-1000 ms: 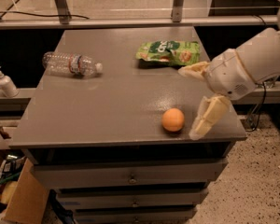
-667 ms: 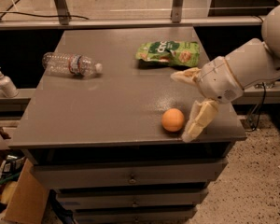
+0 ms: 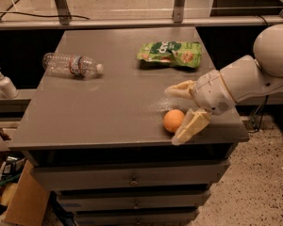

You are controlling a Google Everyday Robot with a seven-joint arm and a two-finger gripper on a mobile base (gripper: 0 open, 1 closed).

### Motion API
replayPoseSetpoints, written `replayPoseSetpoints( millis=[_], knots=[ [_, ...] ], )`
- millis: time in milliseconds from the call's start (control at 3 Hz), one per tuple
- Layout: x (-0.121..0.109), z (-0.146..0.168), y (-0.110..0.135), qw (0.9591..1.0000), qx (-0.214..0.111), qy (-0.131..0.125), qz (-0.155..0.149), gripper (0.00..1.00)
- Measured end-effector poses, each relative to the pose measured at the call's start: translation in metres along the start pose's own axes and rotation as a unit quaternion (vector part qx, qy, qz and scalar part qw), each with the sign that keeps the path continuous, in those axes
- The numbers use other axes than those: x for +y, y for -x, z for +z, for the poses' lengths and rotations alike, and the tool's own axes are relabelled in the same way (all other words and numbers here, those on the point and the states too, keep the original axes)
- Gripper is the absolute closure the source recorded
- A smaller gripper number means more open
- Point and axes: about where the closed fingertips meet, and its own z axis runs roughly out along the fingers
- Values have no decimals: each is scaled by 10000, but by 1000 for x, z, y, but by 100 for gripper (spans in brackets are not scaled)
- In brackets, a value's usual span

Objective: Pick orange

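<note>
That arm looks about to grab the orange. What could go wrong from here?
The gripper sits at the front right of the table, jaws open either side of the orange.
1. The orange is round and close to the front edge; a nudge from the nearer jaw might roll it off.
2. It lies nearer one jaw, so closing could squeeze it out sideways.

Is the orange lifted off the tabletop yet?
No, the orange sits on the table near its front edge, and the gripper is open at it, one finger behind it and one at its right.
</note>
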Motion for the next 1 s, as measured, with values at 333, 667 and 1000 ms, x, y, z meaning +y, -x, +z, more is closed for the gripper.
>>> replayPoseSetpoints(
  millis=[333, 667, 1000],
  knots=[
    [1, 0, -4, 10000, -66, -36, 53, 41],
    [3, -5, -8, 9999, -76, -98, 115, 63],
    [-2, -23, -1, 9993, -161, -314, 108, 87]
  ],
)
